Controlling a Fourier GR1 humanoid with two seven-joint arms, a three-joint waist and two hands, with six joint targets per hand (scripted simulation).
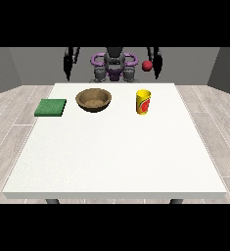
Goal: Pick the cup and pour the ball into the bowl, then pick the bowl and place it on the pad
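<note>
Hanging beside me, my hand at the view's right point(157, 68) holds the red ball; its fingers I cannot tell. The cup point(143, 102) stands ahead, the ball point(147, 65) in the hand, the bowl point(93, 99) and pad point(51, 107) well apart.

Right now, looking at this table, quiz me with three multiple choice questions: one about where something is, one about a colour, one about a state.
1. The bowl sits where?
A. between the pad and the cup
B. on the pad
C. at the near table edge

2. The pad's colour?
A. red
B. green
C. blue

3. The cup is:
A. tipped over
B. inside the bowl
C. upright on the table

Answers: 1 A, pad at the view's left of it, cup at the right. 2 B, it is a flat green square. 3 C, its open rim faces up.
</note>
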